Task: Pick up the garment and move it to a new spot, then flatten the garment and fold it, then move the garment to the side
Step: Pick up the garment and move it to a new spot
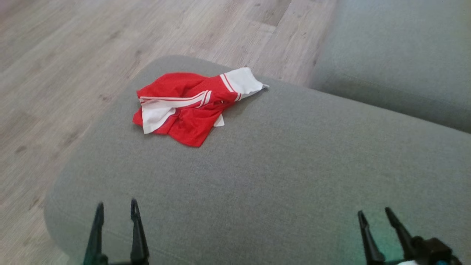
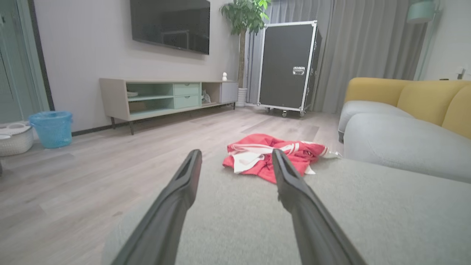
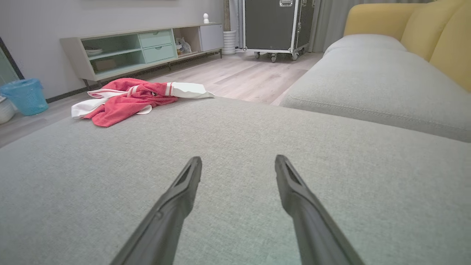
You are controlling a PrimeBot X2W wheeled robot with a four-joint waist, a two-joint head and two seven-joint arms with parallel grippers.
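A crumpled red garment (image 1: 187,106) with white panels and stripes lies bunched on the far left part of a grey cushioned seat (image 1: 279,165), near its far edge. The left wrist view has the garment (image 2: 274,156) straight ahead beyond the fingertips, and the right wrist view has the garment (image 3: 128,97) far off at the upper left. My left gripper (image 1: 117,208) hangs open over the seat's near left corner, well short of the cloth. My right gripper (image 1: 375,215) is open too, low at the near right, with nothing between its fingers.
A second grey sofa seat (image 1: 397,55) with yellow backrests (image 2: 423,97) runs along the right. Wooden floor (image 1: 92,44) lies beyond and to the left of the seat. Farther off stand a TV console (image 2: 165,97), a black wheeled case (image 2: 289,66) and a blue bin (image 2: 51,129).
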